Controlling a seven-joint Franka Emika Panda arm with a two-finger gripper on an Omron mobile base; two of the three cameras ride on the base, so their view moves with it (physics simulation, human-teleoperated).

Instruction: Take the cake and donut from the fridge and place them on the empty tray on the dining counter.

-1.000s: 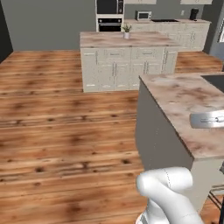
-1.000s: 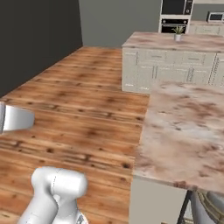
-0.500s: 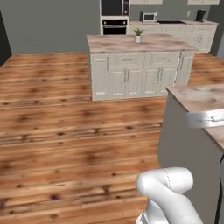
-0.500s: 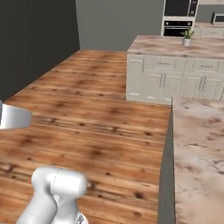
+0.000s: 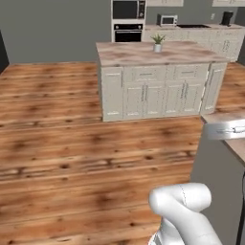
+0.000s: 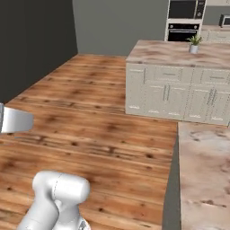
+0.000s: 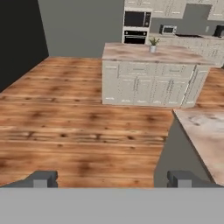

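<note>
My gripper is open, its two dark fingertips far apart with nothing between them, held above the wooden floor. The dining counter's pinkish marble top runs along the right, its corner close to the hand and its slab beside the arm. A sliver of that counter also shows at the right edge of the left base view. The cake, the donut, the fridge and the tray are out of view.
A white kitchen island with a marble top and a small potted plant stands ahead. A wall oven and back cabinets lie beyond it. Wide wooden floor stretches left, toward a dark wall.
The whole picture has shifted: the base has swung, so the island has slid right and looms larger, and the dining counter has slipped toward the right edge. The gripper stays open.
</note>
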